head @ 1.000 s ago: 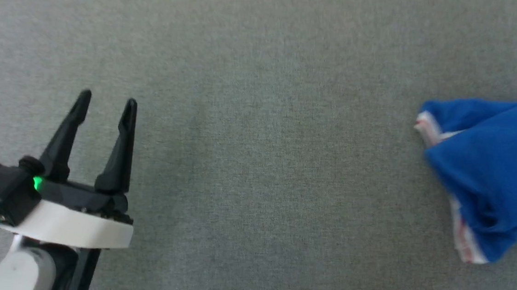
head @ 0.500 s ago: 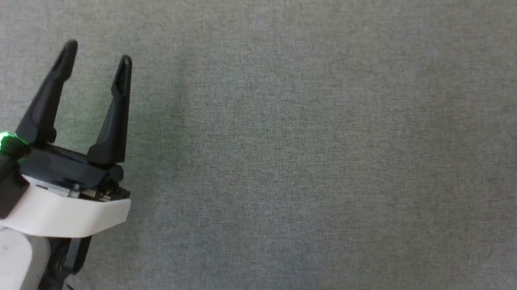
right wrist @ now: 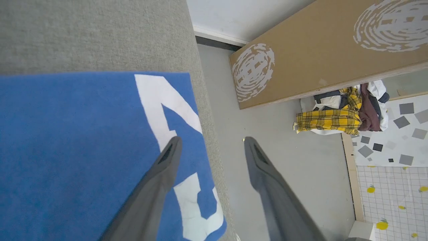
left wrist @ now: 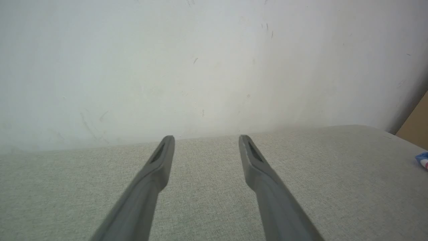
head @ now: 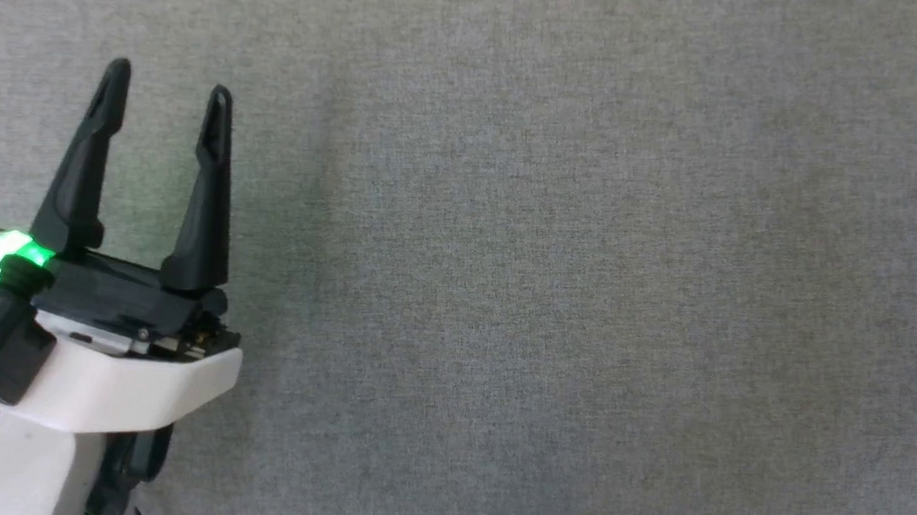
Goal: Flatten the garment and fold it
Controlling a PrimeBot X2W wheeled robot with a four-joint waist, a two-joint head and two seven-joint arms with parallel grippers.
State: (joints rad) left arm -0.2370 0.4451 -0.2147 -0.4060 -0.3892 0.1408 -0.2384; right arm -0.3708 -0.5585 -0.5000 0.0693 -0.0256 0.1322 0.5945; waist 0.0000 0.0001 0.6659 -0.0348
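Note:
The garment (right wrist: pixel 83 144) lies flat as a royal-blue cloth with large white print (right wrist: pixel 157 100) on the grey table (right wrist: pixel 93 33), its side along the table's edge. My right gripper (right wrist: pixel 213 140) hangs open above that edge. One finger is over the blue cloth and the other over the floor, with nothing between them. A small blue, white and red bit of the garment (left wrist: pixel 422 160) peeks in at the right edge of the left wrist view. My left gripper (head: pixel 165 87) stands open over bare table (head: pixel 545 297) at the lower left, far from the cloth; it is open in its own wrist view as well (left wrist: pixel 206 138).
A white wall (left wrist: pixel 200 67) rises behind the table's far edge. Beside the table are grey floor (right wrist: pixel 284 167), a leaning brown board (right wrist: pixel 317 50) and a pile of clothes (right wrist: pixel 337 113) with a yellow plaid piece.
The blue garment, at the right of the head view a second ago, has slid off its right edge. My left gripper has moved a little up that view, still open.

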